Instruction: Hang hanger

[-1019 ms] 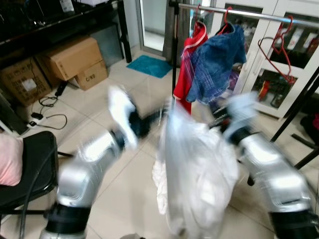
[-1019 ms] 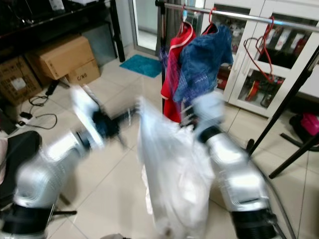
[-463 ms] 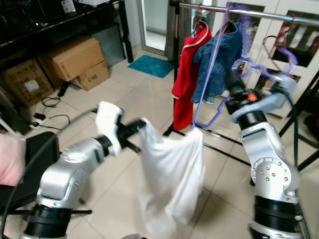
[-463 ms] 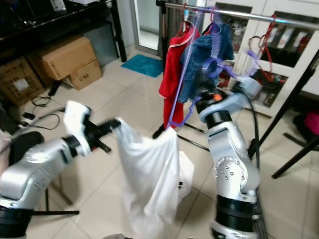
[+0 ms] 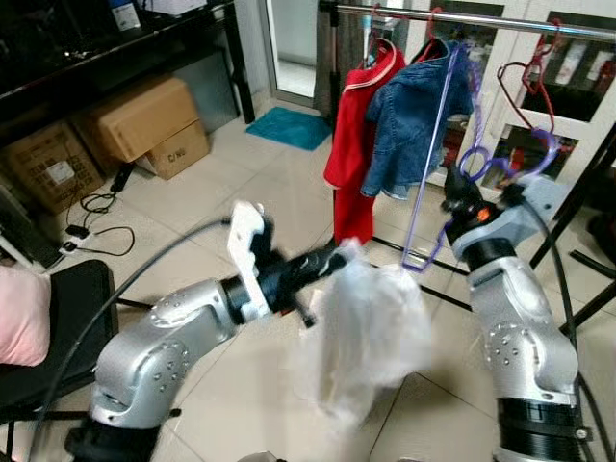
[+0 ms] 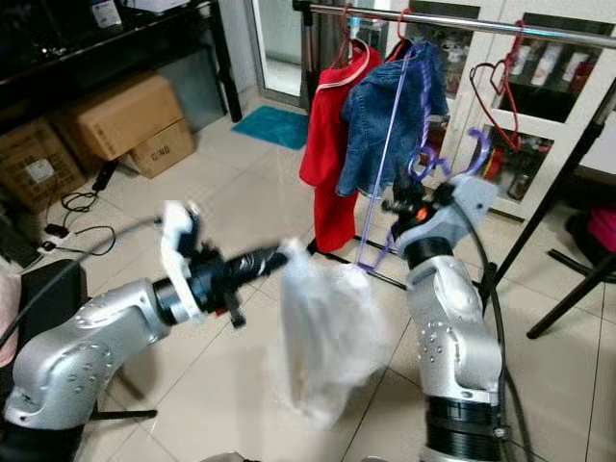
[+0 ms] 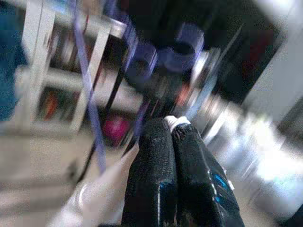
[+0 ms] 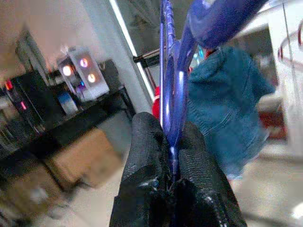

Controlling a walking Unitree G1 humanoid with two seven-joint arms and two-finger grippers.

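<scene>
Tiled floor [image 5: 241, 164] spreads before a clothes rail [image 5: 462, 19] carrying a red top [image 5: 354, 135], a denim jacket [image 5: 414, 120] and a bare red hanger [image 5: 531, 82]. Cardboard boxes [image 5: 135, 120] sit under a dark shelf at the robot's left, with a teal mat [image 5: 289, 127] by the doorway. Right gripper [image 8: 171, 142] is raised near the rail, below the jacket, its fingers [image 8: 147, 156] closed on the purple hanger [image 5: 433, 164], which stands roughly upright with its hook at the gripper. A white garment [image 5: 371, 332], blurred, droops from the left gripper's fingertips down toward the floor. Left gripper [image 5: 322, 262] reaches across to the garment's upper edge; its fingers [image 7: 156, 175] are pressed together, apparently pinching the white cloth there.
</scene>
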